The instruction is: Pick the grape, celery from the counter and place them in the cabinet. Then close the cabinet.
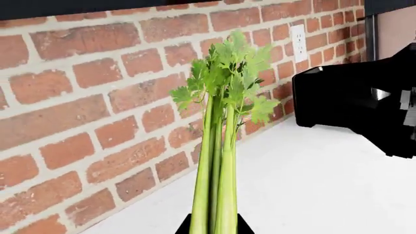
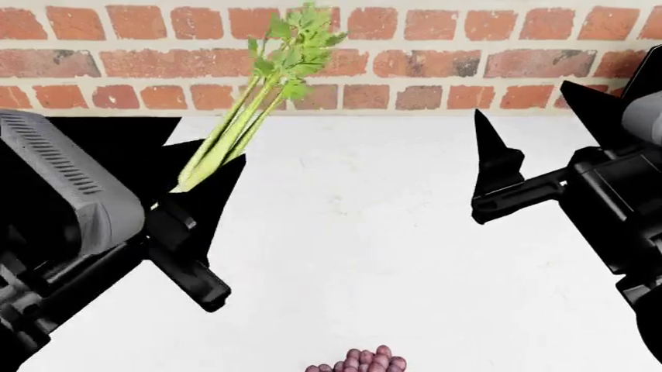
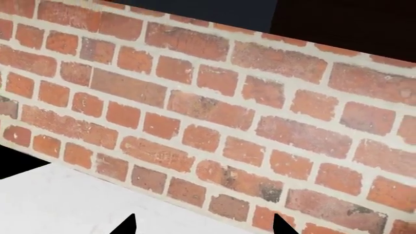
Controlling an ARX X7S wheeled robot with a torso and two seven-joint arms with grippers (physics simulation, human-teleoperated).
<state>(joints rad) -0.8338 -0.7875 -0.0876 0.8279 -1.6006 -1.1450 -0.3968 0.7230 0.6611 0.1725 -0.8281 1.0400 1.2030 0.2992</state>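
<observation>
Head view looks down over counter (image 2: 362,225); both wrist views face brick wall (image 3: 215,112) close up

- Brick wall (image 2: 435,62): red-brown bricks with pale mortar, running along the back edge of the white surface; seen in all three views.
- Wall outlet (image 1: 298,43): white plate, mounted on the brick, above the surface.
- Dark panel (image 3: 215,12): overhangs the top of the wall; detail cannot be made out.
</observation>
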